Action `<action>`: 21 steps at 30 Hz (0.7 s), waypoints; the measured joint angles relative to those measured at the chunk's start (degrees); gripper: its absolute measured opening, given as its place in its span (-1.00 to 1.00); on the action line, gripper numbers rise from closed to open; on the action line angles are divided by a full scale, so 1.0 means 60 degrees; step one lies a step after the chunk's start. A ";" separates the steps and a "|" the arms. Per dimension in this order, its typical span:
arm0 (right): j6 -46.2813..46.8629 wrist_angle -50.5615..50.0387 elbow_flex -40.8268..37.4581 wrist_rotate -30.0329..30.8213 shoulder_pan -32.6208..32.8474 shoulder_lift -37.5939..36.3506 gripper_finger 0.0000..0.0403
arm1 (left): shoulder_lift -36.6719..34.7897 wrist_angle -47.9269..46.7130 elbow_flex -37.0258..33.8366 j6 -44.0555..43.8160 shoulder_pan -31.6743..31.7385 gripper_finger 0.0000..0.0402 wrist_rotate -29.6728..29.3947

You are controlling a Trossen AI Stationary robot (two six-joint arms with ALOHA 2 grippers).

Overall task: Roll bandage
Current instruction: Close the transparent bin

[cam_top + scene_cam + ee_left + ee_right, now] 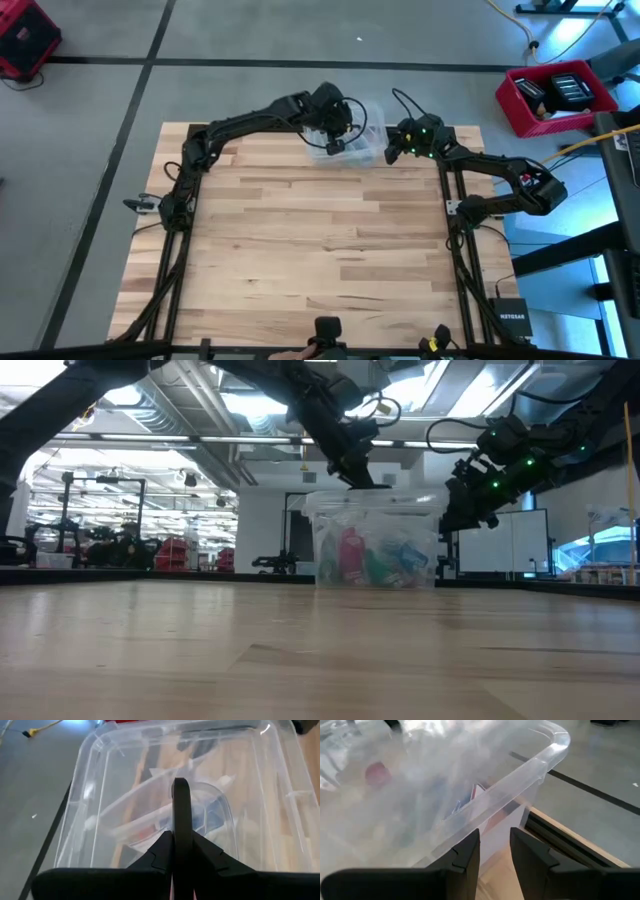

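Left gripper (336, 143) hangs directly over the clear plastic box (362, 150), its fingers (181, 815) pressed together and resting on or just above the lid, with nothing between them; right gripper (393, 152) sits just beside the box's wall, its two fingers (470, 851) a small gap apart, both on the outer side of the rim (520, 776) as far as the right wrist view shows, though I cannot tell whether they press on it.

Judging by this, the task has hardly begun; the lid looks closed on the box, no band of blue fabric lies on the wooden table (300, 260), and nothing has been rolled; opening the box, taking the bandage out and rolling it all seem to be left.

Inside the box sit several packed items, red, green and blue; a patch of blue (412, 557) among them may be the bandage, but through the cloudy plastic I cannot say so firmly, nor tell which way it points or how its long axis lies.
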 joint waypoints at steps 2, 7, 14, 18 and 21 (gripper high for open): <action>-0.0034 -0.0003 0.0000 0.0000 0.0000 -0.0014 -0.45 | 0.0033 -0.0045 0.0000 0.0157 -0.0025 -0.81 0.0035; -0.0254 -0.0033 0.0000 -0.0004 0.0000 -0.0158 -0.45 | 0.0000 -0.0117 0.0000 0.0939 -0.0069 -0.81 0.0055; -0.0458 -0.0442 0.0000 -0.0007 0.0000 -0.0591 -0.45 | -0.0011 -0.0426 0.0236 0.2866 -0.0176 -0.85 -0.0328; -0.0458 -0.0533 0.0000 -0.0012 0.0000 -0.0601 -0.45 | -0.0021 -0.0220 0.0262 0.2804 -0.0122 -0.86 -0.0273; -0.0455 -0.0571 0.0000 -0.0112 0.0000 -0.0601 -0.45 | 0.0027 -0.0137 0.0199 0.2801 -0.0055 -0.82 -0.0255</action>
